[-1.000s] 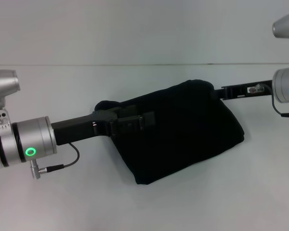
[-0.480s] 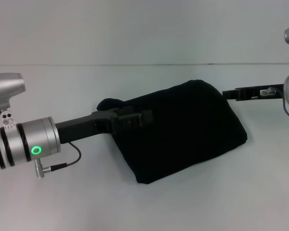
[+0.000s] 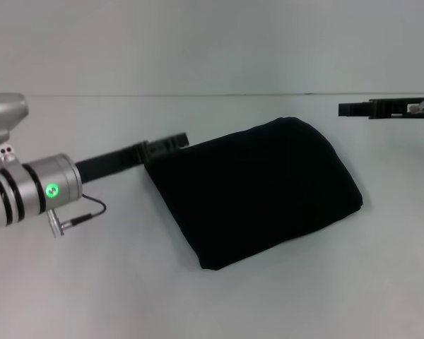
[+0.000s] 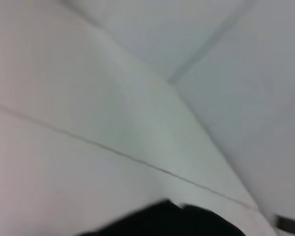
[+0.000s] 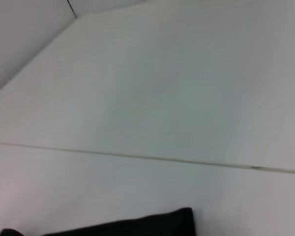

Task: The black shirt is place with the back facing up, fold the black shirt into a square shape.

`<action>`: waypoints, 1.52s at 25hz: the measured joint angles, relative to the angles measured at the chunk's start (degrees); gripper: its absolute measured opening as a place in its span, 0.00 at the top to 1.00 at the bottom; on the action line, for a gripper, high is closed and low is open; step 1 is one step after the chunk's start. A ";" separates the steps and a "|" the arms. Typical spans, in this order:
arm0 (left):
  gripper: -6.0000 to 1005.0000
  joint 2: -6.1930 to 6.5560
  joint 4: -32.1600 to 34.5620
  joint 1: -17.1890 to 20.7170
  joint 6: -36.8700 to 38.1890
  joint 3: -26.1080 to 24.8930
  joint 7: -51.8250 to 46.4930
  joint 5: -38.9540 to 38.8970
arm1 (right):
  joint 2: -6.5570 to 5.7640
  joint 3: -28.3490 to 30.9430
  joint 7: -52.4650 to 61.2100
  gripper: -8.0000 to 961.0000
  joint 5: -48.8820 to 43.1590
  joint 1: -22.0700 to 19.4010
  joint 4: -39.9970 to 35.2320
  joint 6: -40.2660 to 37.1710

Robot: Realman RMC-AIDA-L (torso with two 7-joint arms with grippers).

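The black shirt (image 3: 258, 191) lies folded into a compact, roughly square bundle at the middle of the white table, tilted so that its right corner points to the right. My left gripper (image 3: 168, 146) hovers at the shirt's upper left corner, just off the cloth and holding nothing. Far off to the right of the shirt, my right gripper (image 3: 353, 109) hangs above the table, well apart from the cloth. In the left wrist view a strip of the black shirt (image 4: 167, 221) shows at the edge. The right wrist view has a black shape (image 5: 137, 223) at its edge; it is the shirt.
The white table (image 3: 92, 282) stretches all around the bundle, with bare surface in front and at both sides. A pale wall (image 3: 212, 42) rises behind the table's far edge. The left arm's silver wrist (image 3: 28, 198) and cable hang over the table's left side.
My left gripper has drawn back to the left off the shirt, and the raised bump of cloth there is gone. The right arm has withdrawn further right and up.
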 joint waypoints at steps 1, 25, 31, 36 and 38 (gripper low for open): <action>0.14 0.28 -0.27 -0.84 -4.26 0.44 -4.82 0.20 | -0.09 1.67 -0.31 0.53 0.01 -0.27 -0.74 -1.62; 0.15 1.36 -7.16 -5.46 -19.69 6.90 -13.54 1.36 | -0.29 2.37 -2.01 0.39 -0.29 -1.23 -1.32 -2.05; 0.15 1.18 -7.98 -6.46 -19.48 7.65 -13.02 1.51 | 0.13 2.37 -2.85 0.39 -0.13 -0.96 -1.08 -1.78; 0.15 1.12 -7.93 -6.64 -19.29 8.71 -12.71 1.53 | 0.23 2.35 -2.95 0.39 -0.06 -0.92 -1.06 -1.78; 0.15 1.05 -7.66 -6.51 -19.14 8.74 -11.20 1.32 | 0.23 2.33 -2.95 0.39 -0.06 -0.92 -1.07 -1.78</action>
